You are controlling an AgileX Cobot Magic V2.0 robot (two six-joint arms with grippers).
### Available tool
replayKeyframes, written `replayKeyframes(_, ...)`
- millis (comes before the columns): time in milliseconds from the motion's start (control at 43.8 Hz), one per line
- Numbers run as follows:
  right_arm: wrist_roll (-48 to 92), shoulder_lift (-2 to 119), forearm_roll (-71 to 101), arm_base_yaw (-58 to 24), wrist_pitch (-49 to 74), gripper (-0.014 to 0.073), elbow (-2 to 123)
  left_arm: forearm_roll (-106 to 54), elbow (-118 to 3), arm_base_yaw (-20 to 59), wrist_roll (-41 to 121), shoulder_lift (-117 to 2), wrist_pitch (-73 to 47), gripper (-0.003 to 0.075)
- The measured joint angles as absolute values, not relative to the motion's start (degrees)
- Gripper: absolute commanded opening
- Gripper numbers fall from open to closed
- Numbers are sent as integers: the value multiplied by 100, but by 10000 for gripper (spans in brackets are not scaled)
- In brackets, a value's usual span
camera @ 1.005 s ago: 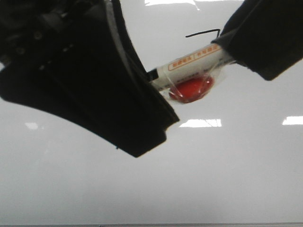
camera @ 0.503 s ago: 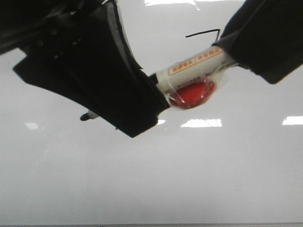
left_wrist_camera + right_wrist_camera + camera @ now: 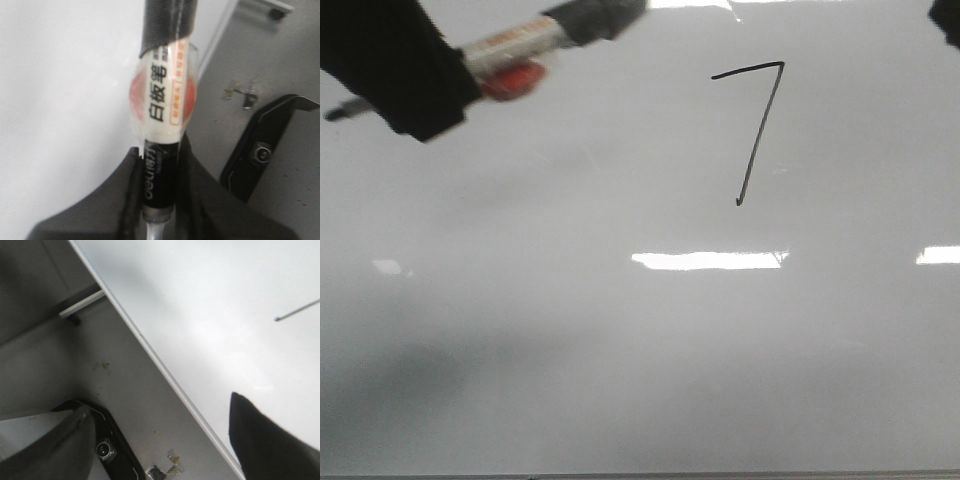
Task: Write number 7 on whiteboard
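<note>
While the left gripper (image 3: 395,85) clamps a marker (image 3: 510,45), the finished number 7 (image 3: 752,125) sits on the whiteboard (image 3: 640,350) well right of it; the right gripper's (image 3: 165,440) fingers stand wide apart.

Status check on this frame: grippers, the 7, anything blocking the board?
Left gripper shut on marker, off to the board's upper left. Number 7 complete on whiteboard. Right gripper open, empty. Nothing covering the 7.

We are seeing the whiteboard (image 3: 650,380) lying bare across its middle and lower stretch, giving open passage around the number 7 (image 3: 752,128). Only the left gripper (image 3: 405,70), clamping the marker (image 3: 510,45), is crowding the far-left upper corner, well apart from the strokes.
</note>
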State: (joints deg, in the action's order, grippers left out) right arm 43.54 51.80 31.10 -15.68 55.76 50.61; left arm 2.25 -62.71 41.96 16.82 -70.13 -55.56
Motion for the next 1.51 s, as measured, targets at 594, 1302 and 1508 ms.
replayKeyframes(594,4247,4995,3062,-998,5727,577,5061,1495,-4844,864,-1045,-5843,-3752,21)
replayKeyframes(1302,4237,4995,3062,-998,5737,577,5061,938,-4272,468,-1219,-7832,-469,44)
replayKeyframes(1508,4237,4995,3062,-998,5737,577,5061,913,-4272,468,-1219,-8144,-262,181)
